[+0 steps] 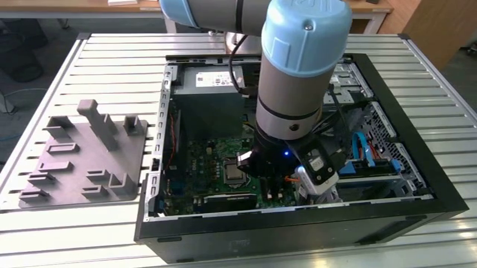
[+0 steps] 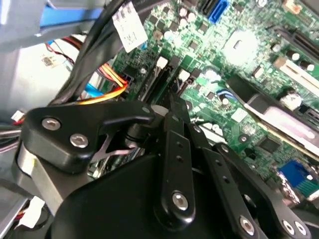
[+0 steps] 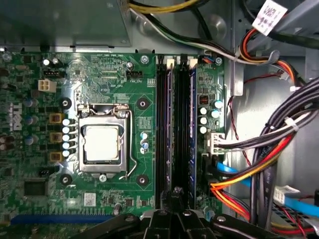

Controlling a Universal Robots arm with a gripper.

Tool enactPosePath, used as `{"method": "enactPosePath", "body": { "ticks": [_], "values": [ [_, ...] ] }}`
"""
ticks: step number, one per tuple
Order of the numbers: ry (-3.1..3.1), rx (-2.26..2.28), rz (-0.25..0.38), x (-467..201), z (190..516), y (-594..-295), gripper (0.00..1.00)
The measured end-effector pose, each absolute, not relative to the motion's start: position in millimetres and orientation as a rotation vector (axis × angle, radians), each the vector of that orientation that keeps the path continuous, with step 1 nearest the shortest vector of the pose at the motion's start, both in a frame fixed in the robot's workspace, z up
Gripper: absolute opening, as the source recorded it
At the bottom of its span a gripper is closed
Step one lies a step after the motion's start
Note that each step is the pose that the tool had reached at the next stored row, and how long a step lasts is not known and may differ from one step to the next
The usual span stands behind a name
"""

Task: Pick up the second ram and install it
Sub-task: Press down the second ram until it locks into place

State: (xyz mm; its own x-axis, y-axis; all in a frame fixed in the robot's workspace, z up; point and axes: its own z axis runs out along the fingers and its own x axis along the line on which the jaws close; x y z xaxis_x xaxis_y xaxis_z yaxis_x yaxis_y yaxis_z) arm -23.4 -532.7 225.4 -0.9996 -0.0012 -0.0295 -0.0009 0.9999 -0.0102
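Second ram (image 3: 183, 129) edge-on among motherboard (image 3: 99, 74) slots — first wrist view.

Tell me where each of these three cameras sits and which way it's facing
Exterior view: off the arm, above, looking down at the open computer case, gray tray and arm.
First wrist view: on the wrist, facing straight onto the motherboard; gripper over the memory slots.
Second wrist view: on the wrist, looking obliquely past the gripper linkage.
Both wrist views share the motherboard and orange cables.
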Motion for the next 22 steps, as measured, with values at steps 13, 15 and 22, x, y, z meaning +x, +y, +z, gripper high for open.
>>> {"method": "enactPosePath", "body": {
  "ticks": [13,15,22],
  "values": [
    [3.112,-0.002,-0.022,-23.5,225.1,-482.6,0.1],
    [3.112,-0.002,-0.031,-23.4,228.7,-481.9,0.1],
    [3.112,-0.002,-0.033,-23.5,259.2,-481.8,0.1]
  ]
}}
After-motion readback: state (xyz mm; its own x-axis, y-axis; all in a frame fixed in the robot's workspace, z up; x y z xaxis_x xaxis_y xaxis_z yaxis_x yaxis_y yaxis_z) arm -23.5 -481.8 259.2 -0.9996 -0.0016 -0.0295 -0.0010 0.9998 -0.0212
